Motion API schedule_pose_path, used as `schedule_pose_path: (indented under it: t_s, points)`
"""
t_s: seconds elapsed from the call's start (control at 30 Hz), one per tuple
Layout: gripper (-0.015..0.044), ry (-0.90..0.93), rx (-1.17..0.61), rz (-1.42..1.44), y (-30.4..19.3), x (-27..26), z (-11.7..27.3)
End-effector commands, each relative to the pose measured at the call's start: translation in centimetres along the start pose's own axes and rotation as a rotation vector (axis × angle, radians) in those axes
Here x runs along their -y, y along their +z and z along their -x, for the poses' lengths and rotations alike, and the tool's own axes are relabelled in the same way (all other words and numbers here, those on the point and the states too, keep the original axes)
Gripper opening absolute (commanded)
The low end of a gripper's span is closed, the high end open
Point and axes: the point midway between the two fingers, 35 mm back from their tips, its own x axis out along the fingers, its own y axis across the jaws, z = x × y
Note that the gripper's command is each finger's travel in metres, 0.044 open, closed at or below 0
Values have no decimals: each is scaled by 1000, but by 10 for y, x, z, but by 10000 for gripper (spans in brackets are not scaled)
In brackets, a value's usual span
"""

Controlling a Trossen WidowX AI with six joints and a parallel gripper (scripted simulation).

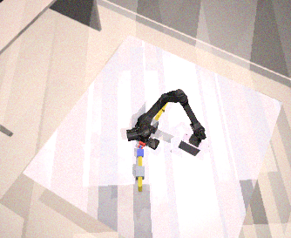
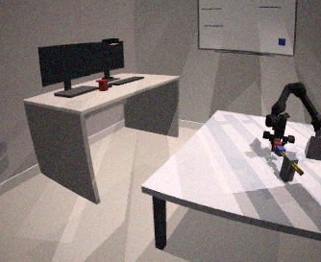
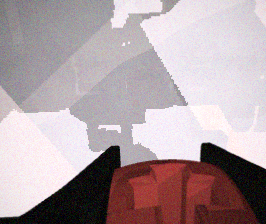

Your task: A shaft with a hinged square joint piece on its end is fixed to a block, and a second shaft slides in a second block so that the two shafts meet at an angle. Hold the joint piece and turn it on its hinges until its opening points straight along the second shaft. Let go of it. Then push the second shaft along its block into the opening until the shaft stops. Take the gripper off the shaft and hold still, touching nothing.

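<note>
In the wrist view, the red joint piece (image 1: 141, 144) (image 2: 277, 143) (image 3: 161, 195) is cut off below.

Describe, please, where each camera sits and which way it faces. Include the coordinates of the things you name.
Top: high overhead, looking down on the white table (image 1: 74, 145); the whole arm shows.
Exterior: off to one side, facing desk, whiteboard (image 2: 247, 17) and table corner; the arm shows at right.
Wrist: on the gripper (image 1: 147, 141) (image 2: 277, 142) (image 3: 159, 152), looking past its two fingers.
Top and exterior share the blue piece (image 1: 140, 153) (image 2: 280, 150).

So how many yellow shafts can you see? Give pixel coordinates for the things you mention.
2: one runs through the grey block (image 1: 137, 171) (image 2: 286, 169) below the blue piece (image 1: 140, 153) (image 2: 280, 150) in the top view; the other lies partly hidden under the arm.
</note>
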Motion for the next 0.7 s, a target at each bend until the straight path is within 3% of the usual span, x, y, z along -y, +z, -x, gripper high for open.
schedule_pose_path:
  t_s: [0.0,0.23,0.4,0.5,0.67]
  points:
    - [0,0,0,1,0,0,0]
    - [0,0,0,1,0,0,0]
    - [131,0,0,1,0,0,0]
    - [147,0,0,1,0,0,0]
    - [278,0,0,1,0,0,0]
